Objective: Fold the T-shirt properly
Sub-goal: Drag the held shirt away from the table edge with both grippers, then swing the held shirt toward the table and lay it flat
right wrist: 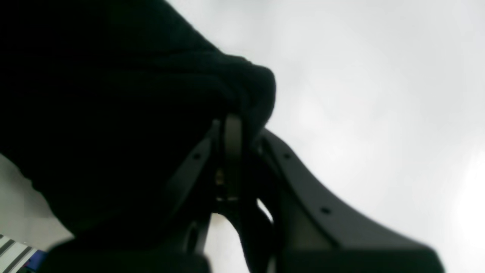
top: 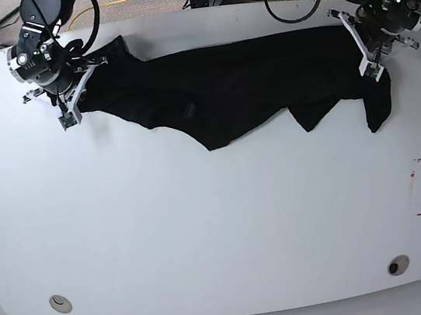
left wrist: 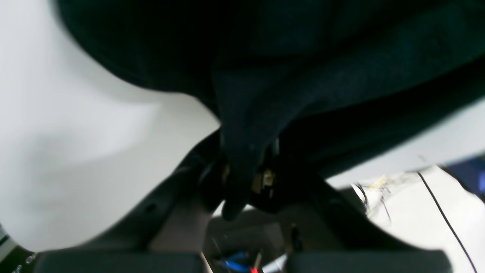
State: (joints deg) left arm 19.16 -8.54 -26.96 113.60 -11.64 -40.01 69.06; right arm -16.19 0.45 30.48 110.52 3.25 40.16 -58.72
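A white table (top: pixel 205 229) with rounded corners fills the base view, cables trailing along its far edge. The black T-shirt (top: pixel 231 84) lies stretched across the far half, its long axis running side to side between the two arms, bunched folds sagging toward the near side at its middle. The left gripper (left wrist: pixel 242 178) is clamped tight on a pinch of fabric at one end, a flap hanging below it. The right gripper (right wrist: pixel 231 129) is likewise closed on the opposite end of the cloth.
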